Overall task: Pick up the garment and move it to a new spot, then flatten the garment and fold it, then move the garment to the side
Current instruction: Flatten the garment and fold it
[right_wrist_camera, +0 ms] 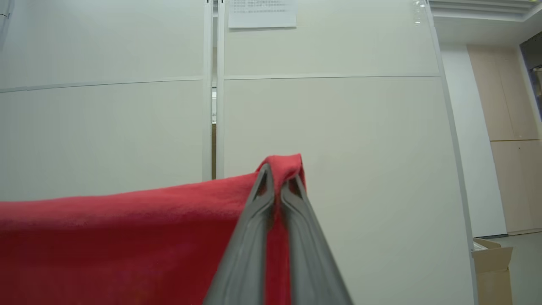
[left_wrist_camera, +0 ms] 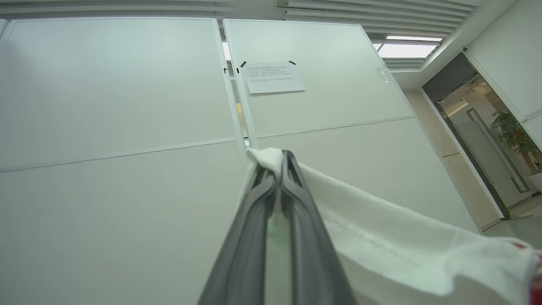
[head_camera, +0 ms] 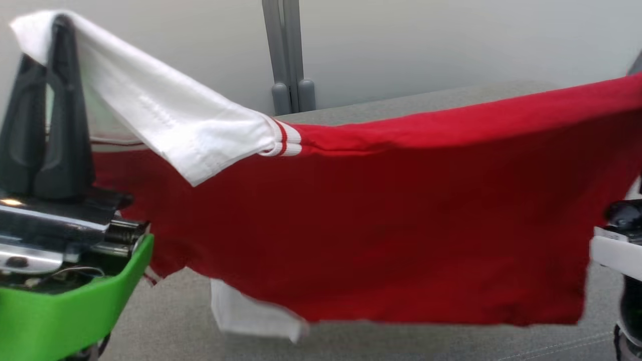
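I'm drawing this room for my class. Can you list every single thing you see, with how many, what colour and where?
garment: one, red with a white sleeve, stretched between both grippers
surface: one, grey, below the garment
posts: two, grey, upright side by side behind the surface
wall panels: several, white, behind everything
paper notice: one, white, taped to a wall panel
cardboard box: one, brown, on the floor beside the wall
plant: one, green, near the glass doorway
left gripper: one, dark, shut on the white sleeve
right gripper: one, dark, shut on the garment's red edge
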Motion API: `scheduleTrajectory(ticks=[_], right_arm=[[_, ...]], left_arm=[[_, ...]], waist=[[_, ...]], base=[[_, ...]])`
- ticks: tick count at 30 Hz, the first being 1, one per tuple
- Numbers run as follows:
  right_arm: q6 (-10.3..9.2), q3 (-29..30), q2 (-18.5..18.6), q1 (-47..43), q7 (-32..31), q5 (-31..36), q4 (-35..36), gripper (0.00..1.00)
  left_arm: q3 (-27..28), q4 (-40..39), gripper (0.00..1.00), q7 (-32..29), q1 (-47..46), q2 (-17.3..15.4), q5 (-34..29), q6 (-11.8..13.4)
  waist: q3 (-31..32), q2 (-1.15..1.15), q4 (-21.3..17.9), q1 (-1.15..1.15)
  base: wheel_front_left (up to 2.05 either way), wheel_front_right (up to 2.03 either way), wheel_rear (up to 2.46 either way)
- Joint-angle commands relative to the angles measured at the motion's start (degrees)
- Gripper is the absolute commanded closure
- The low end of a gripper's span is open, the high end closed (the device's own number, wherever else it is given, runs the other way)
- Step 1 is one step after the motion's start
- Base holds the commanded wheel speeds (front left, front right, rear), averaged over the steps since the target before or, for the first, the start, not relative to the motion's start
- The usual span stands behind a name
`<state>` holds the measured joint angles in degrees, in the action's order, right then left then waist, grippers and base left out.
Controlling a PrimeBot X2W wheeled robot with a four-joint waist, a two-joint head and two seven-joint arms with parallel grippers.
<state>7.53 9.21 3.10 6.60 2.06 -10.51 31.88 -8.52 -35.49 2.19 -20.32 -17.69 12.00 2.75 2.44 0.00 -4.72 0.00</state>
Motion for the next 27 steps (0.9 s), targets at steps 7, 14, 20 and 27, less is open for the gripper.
scheduleTrajectory(ticks=[7,14,20,27], right_arm=[[-0.08,0.77,-0.06,-0.46,-3.51,1.14,7.46,1.0],[-0.05,-4.77,0.05,8.84,-4.77,-0.24,-3.85,1.0],[-0.05,-6.76,2.51,33.12,-5.17,0.26,-24.19,1.0],[-0.05,-3.94,1.68,62.4,-0.15,9.0,-50.78,1.0]], left_arm=[[0.54,-2.79,1.0,-6.18,-5.7,-2.52,0.79,-1.32],[0.63,8.41,1.0,-6.91,-14.26,-1.77,5.04,-3.35],[0.74,27.22,1.0,-6.76,-36.15,-0.55,6.57,-5.34],[0.51,49.27,1.0,0.09,-60.39,2.77,3.25,-3.54]], waist=[[-3.76,0.0,-0.44,0.0],[-14.3,0.0,-0.2,0.0],[-23.62,0.0,0.85,0.0],[-31.24,0.0,2.18,0.0]], base=[[0.0,0.0,0.0],[0.0,0.0,0.0],[0.0,0.0,0.0],[0.0,0.0,0.0]])
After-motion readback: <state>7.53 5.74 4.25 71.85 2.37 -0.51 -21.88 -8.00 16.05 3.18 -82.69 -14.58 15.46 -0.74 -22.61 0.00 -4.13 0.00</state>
